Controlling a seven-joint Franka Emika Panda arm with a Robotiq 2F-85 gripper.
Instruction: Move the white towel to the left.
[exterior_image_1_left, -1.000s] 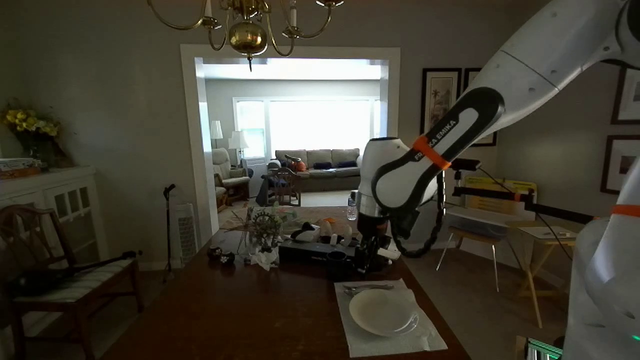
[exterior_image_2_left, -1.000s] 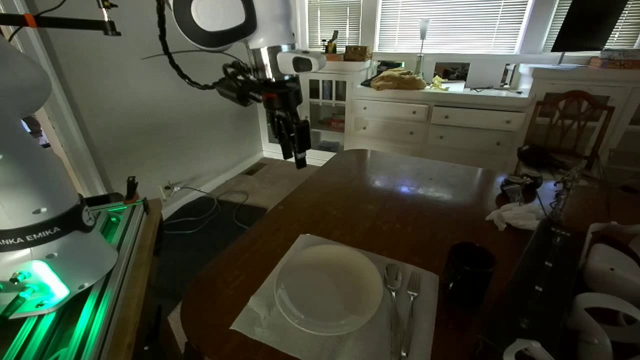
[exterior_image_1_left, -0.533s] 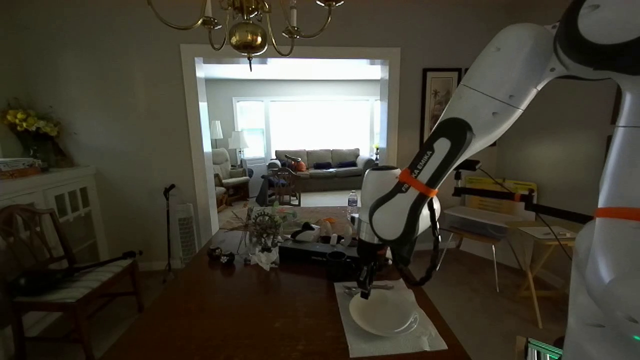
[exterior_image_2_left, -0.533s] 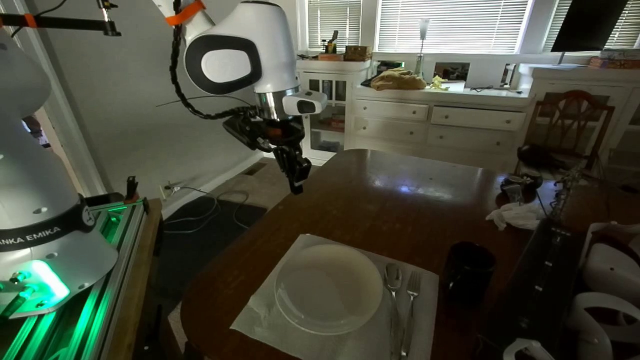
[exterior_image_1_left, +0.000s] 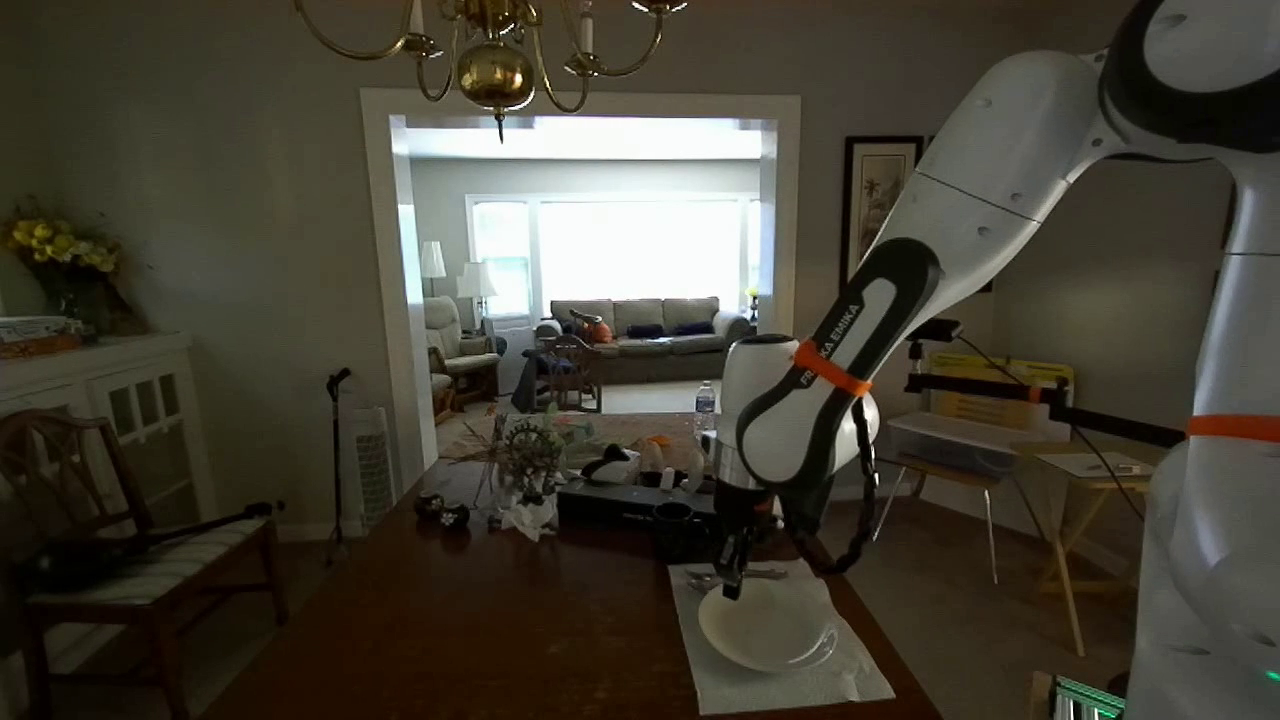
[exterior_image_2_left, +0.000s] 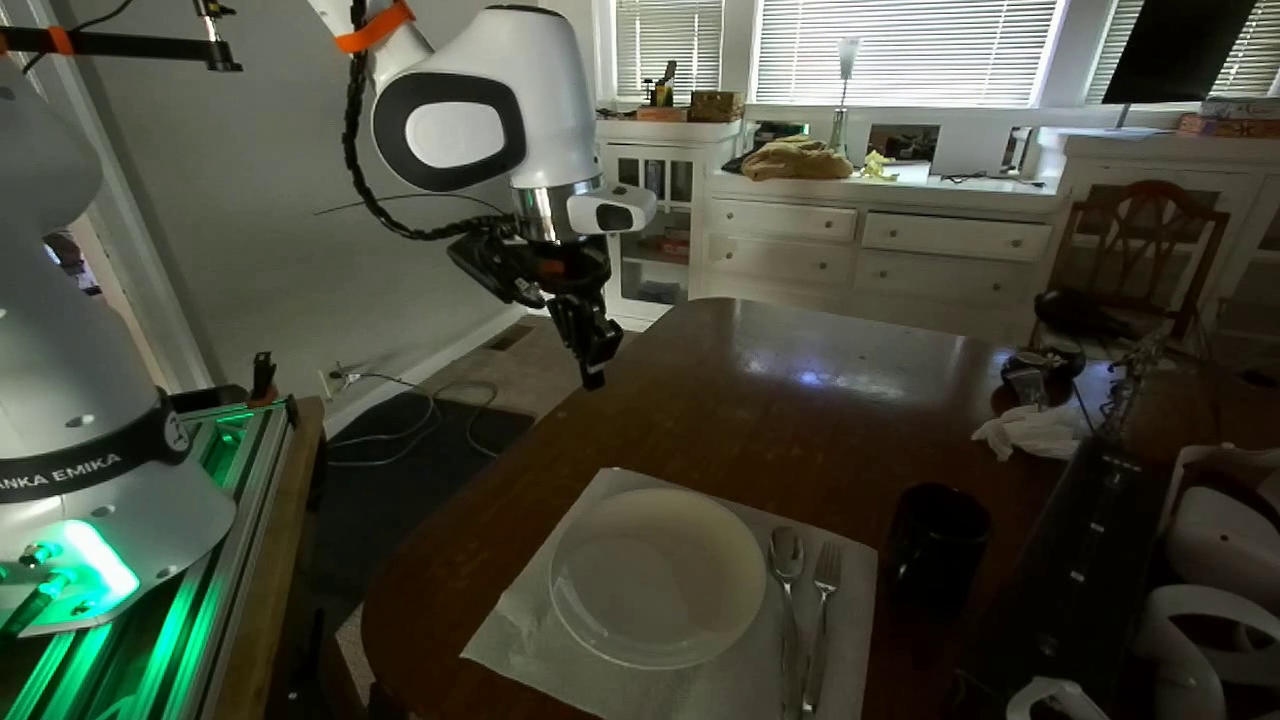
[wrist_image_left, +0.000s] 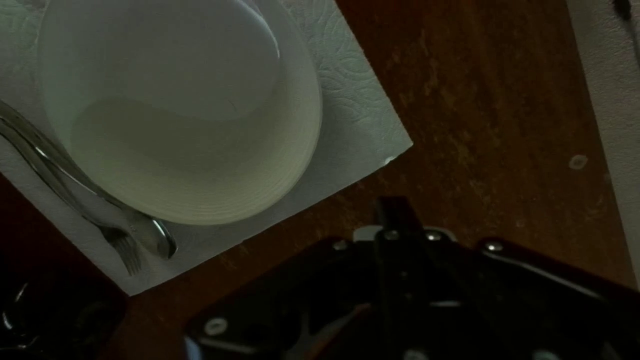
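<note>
One plate (exterior_image_2_left: 655, 580), a spoon (exterior_image_2_left: 788, 560) and a fork (exterior_image_2_left: 821, 620) sit on the white towel (exterior_image_2_left: 520, 640), flat on the table (exterior_image_2_left: 780, 400) before me, so the gripper (exterior_image_2_left: 593, 376), jaws together on nothing, had best spread, pinch a bare corner (wrist_image_left: 390, 140) and drag leftward, low and slow.

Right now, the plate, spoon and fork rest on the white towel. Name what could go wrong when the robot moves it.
In the wrist view, the white towel looks like embossed paper; pulled with the plate on top, it might tear. The spoon and fork, lying on it, could slide off. The black cup stands near the fork, so a careless sweep might knock it.
</note>
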